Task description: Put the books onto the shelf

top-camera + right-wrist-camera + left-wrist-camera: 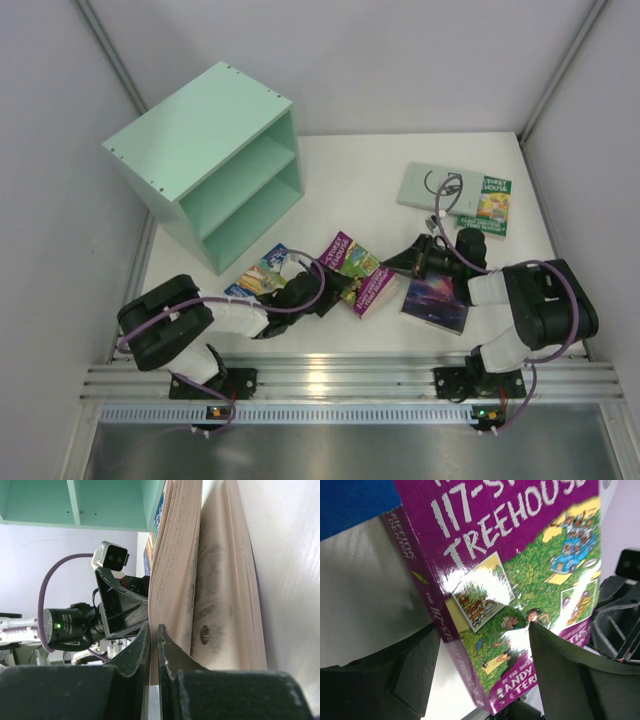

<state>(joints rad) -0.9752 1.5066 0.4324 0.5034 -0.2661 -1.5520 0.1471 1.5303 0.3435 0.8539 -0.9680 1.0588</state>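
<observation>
Straddling the glossy magenta-green paperback (520,555), the left hand's (485,670) black fingers (570,680) gape.

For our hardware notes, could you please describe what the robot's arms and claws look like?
Both the left arm and right arm have bulky black joints and white links, each with a purple cable looping along it. The left claw and right claw have dark, wedge-shaped fingers.

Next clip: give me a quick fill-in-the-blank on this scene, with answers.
The mint-green wooden shelf has ___ compartments. The left gripper reaches the magenta-green paperback with jaws ___. The right gripper is ___. The dark galaxy-cover paperback lies beside the ___ arm.
Answers: two; open; shut; right.
</observation>
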